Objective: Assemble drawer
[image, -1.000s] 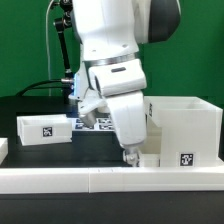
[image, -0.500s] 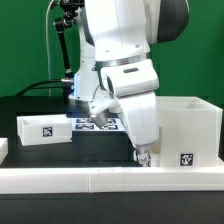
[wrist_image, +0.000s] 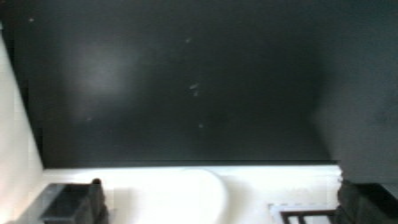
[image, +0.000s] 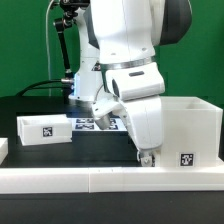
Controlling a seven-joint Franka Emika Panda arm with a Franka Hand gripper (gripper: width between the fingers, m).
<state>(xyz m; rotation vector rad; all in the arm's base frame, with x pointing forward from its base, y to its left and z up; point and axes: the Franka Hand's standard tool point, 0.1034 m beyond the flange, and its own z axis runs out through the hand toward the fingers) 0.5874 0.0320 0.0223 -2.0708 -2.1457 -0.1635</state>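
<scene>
The claw (image: 146,155) is seen lowered almost to the table (image: 40,150). In the wrist view its fingers (wrist_image: 73,203) are held wide apart, and nothing is clamped between them. Directly beneath the claw, in the gap between the fingers, a white rounded body (wrist_image: 178,192) is shown. It is taken to belong to a second tray.

The casing (image: 190,125) of the drawer is found just beside the claw, on the exterior view's right, upright and open at the top, with a tag on its near face. One small tray (image: 45,128) is seen well apart from the claw, toward the exterior view's left. The marker board (image: 92,124) lies behind the claw and is partly hidden by the arm.

The step in hand is judged to be a push on the second tray to seat it, made low beside the casing. One tray is already in the casing, so the assembly is taken to be partly done.

For the next move, the white piece under the claw would have to be left and the claw taken to the other tray, on the exterior view's left. A firm hold on a thin edge is called for, then a clean lift. Because the casing wall is so close to the claw, care is needed that the wall is not pushed aside.
</scene>
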